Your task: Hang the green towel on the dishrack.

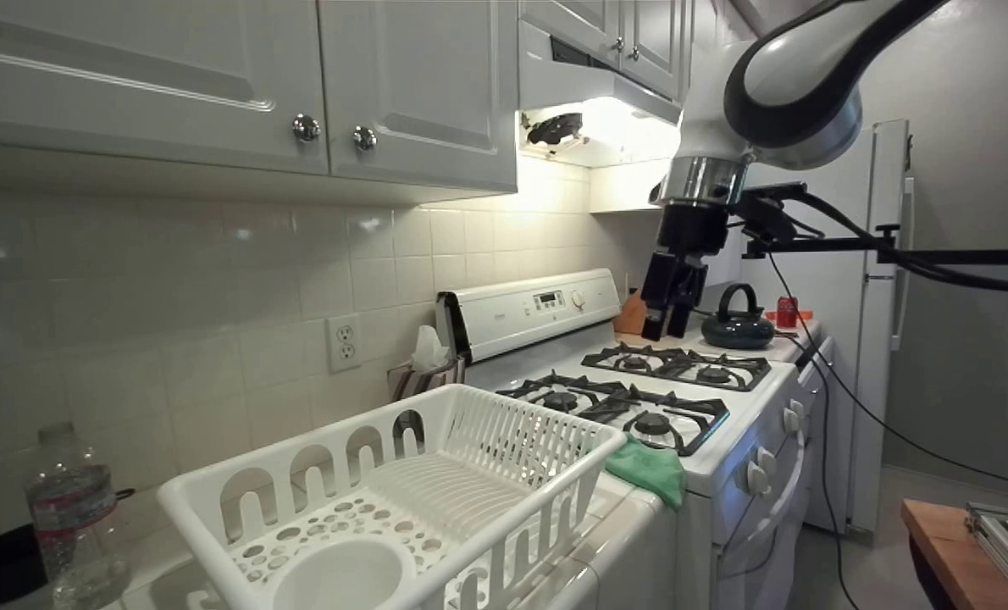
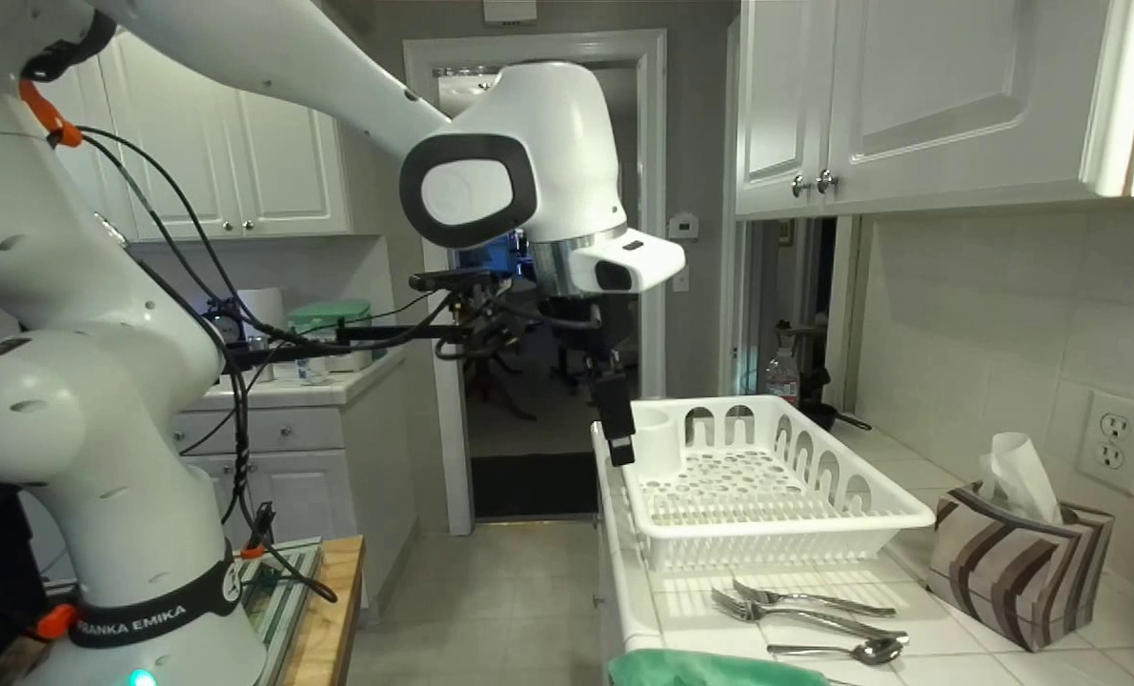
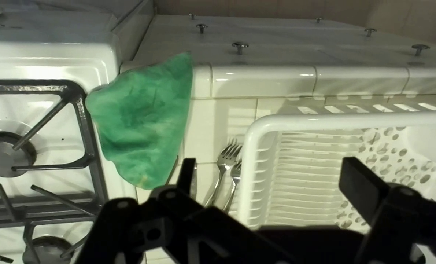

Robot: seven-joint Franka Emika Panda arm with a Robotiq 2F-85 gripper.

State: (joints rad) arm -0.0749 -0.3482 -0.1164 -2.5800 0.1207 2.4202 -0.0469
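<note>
Towel (image 3: 141,124) lies crumpled on the bench (image 3: 205,121), between stove (image 3: 53,146) and rack (image 3: 313,120); the end effector (image 3: 269,176) is empty, its jaws well apart, so the step should be the grasp; best is to pinch one fold, away from the forks (image 3: 225,161), and lift high before crossing the rack's rim; the arm (image 2: 100,343) stands bent, its end pointing down, slightly tilted.

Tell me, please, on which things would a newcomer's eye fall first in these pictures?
Probably on the white robot arm, which fills much of an exterior view and points its open end effector down. Next comes the bright green towel, lying where the counter meets the stove. Third is the large white dish rack, on the same counter, with forks lying between it and the towel.
</note>
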